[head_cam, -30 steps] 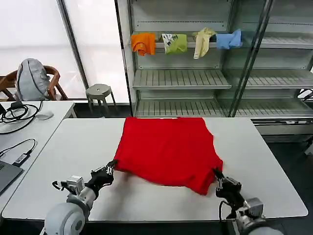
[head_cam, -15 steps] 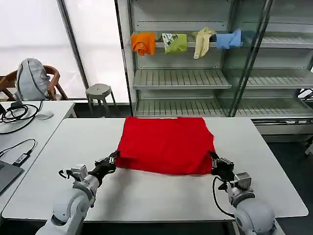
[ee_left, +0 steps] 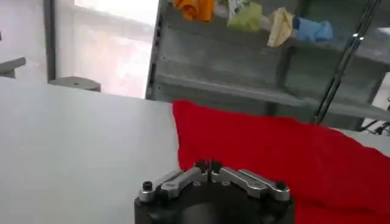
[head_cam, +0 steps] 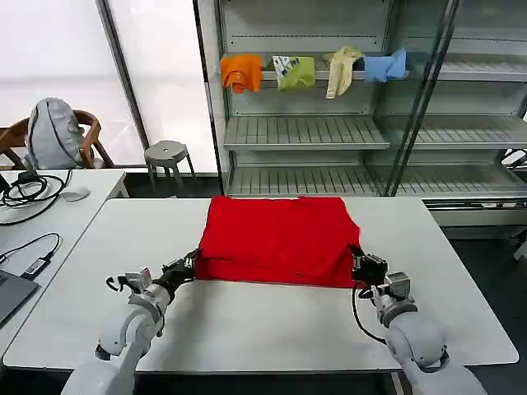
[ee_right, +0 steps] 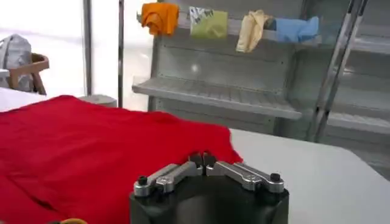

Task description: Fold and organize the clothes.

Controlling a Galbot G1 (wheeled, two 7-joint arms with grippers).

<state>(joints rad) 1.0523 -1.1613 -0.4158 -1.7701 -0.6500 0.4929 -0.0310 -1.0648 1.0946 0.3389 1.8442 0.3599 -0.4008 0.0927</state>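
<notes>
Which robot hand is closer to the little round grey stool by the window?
The left. The left gripper holds the bright red cotton T-shirt at its near left corner, the round grey stool's side; the right gripper holds the near right corner.

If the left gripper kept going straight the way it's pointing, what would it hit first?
Probably the red T-shirt itself: the left gripper, pinched shut at the shirt's near left corner, points into the cloth.
</notes>
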